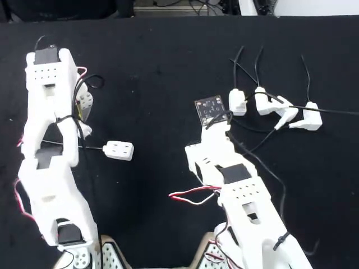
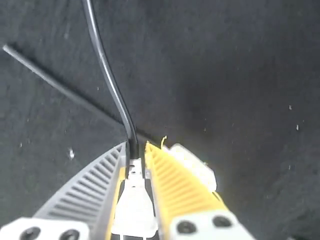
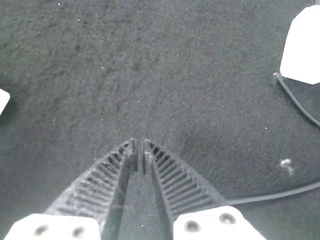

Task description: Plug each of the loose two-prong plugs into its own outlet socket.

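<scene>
A white outlet socket (image 1: 118, 149) lay on the black bench (image 1: 168, 56), left of centre, its thin cord running left toward the left arm. Well apart from it, at the far right, loose white plugs lay in a row, from the leftmost plug (image 1: 238, 102) to the rightmost plug (image 1: 310, 117), with more white plug pieces between them and their black cords trailing toward the far edge and across one another.

The left end effector (image 2: 135, 150) was closed on a small white plug body (image 2: 134, 200), clamped between the grey finger and the yellow one. Its black cord (image 2: 107, 75) led straight out past the fingertips.

The right end effector (image 3: 140, 150) hung over bare bench near the leftmost plug. Its fingers were drawn together to a narrow slit and held nothing.
</scene>
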Controlling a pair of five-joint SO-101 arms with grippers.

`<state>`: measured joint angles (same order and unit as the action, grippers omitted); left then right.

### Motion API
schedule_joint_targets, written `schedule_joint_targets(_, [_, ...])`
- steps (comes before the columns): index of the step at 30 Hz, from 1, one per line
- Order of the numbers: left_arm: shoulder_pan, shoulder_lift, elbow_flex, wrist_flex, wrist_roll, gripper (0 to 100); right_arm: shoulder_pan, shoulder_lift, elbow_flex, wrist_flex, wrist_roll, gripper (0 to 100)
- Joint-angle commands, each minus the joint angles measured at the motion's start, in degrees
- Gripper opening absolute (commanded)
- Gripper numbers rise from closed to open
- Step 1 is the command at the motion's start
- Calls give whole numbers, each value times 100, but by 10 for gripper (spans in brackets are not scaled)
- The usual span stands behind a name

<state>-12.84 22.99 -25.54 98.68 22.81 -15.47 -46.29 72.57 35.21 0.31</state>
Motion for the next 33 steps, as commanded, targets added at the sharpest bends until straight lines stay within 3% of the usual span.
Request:
schedule_joint_targets(1, [180, -905, 743, -281, -53, 30, 88, -145, -127, -105, -35, 18])
schedule_joint_targets(12, [303, -2312, 3011, -1609, -53, 30, 88, -136, -127, -105, -35, 18])
schedule_joint_targets(18, [593, -2444, 3213, -1714, -53, 30, 88, -136, -127, -105, -35, 18])
schedule_joint_targets(27, [1613, -2479, 3213, -1714, -53, 30, 88, -136, -127, -105, -35, 18])
schedule_joint_targets(33, [1692, -2444, 3319, -1890, -26, 30, 88, -136, -127, -105, -35, 18])
